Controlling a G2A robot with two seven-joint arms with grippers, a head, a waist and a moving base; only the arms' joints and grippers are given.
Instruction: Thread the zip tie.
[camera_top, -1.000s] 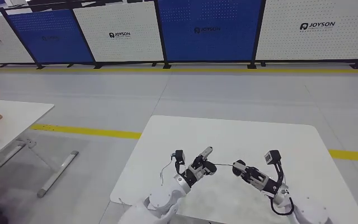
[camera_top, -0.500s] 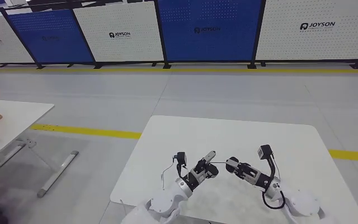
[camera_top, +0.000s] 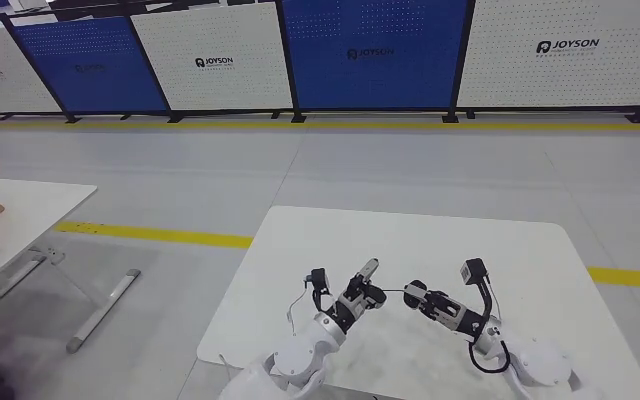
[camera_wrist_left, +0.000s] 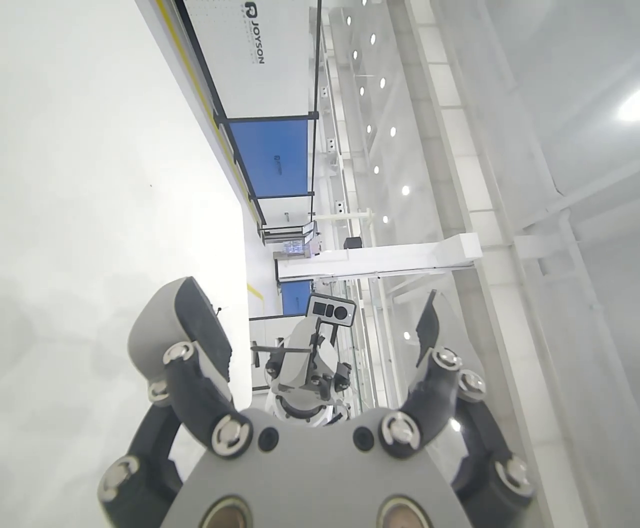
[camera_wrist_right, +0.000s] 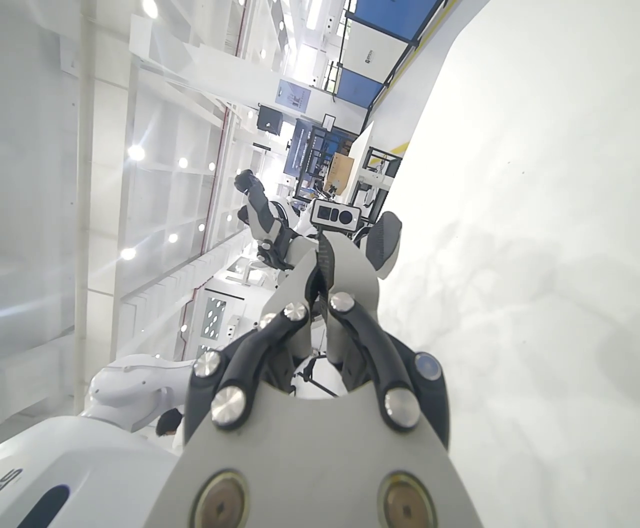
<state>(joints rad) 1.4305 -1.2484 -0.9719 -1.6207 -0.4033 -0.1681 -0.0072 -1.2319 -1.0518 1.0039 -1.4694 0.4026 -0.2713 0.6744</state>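
A smooth white surface (camera_top: 330, 240) with rounded corners stands on a pale grey floor (camera_top: 300, 170) crossed by a yellow painted line (camera_top: 150, 234). Blue and white perforated panels (camera_top: 375, 50) line the top of the frame. Low in the frame, just right of centre, a thin black zip tie (camera_top: 392, 292) runs level between the two grippers. The right gripper (camera_top: 411, 294) pinches one end, its grey fingers and dark pads pressed together. The free end reaches the left gripper (camera_top: 372, 282), whose fingers stand spread wide.
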